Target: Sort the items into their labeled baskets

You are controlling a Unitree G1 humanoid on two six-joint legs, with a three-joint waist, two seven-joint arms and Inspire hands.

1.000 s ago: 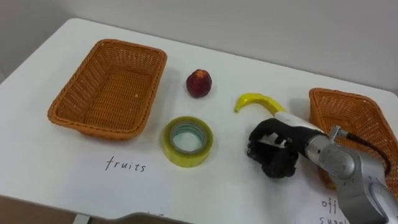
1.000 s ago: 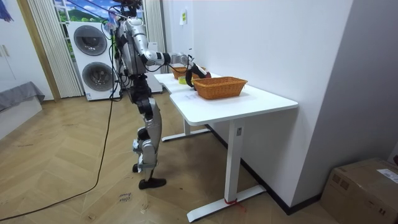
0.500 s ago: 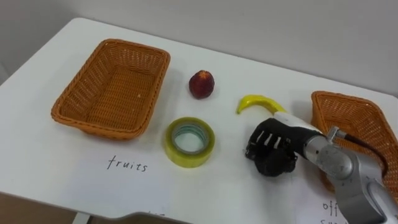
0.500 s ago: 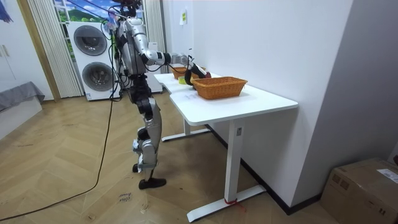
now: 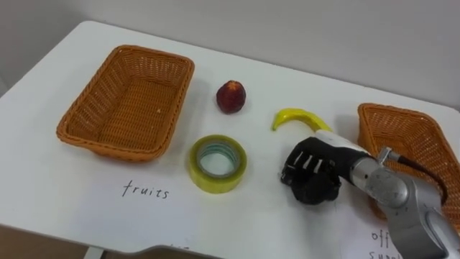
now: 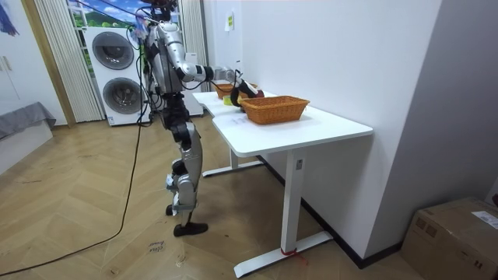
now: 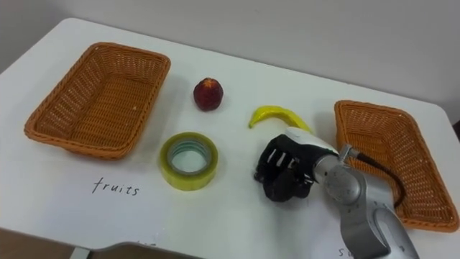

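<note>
Left eye view: the right hand (image 5: 310, 173) is resting on the table (image 5: 251, 223), its fingers curling round a dark object (image 5: 317, 196). The banana (image 5: 295, 116) is lying just beyond the hand, and the tape (image 5: 218, 163) is sitting to its left. The peach (image 5: 231, 96) is sitting farther off.

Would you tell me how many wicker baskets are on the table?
2: the left basket sits left of the tape roll; the right basket beside the right hand.

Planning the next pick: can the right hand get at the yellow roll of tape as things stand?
Probably yes. The right hand sits on the white table beside the yellow roll of tape, bare tabletop between them; the yellow banana lies farther back, off that path.
</note>
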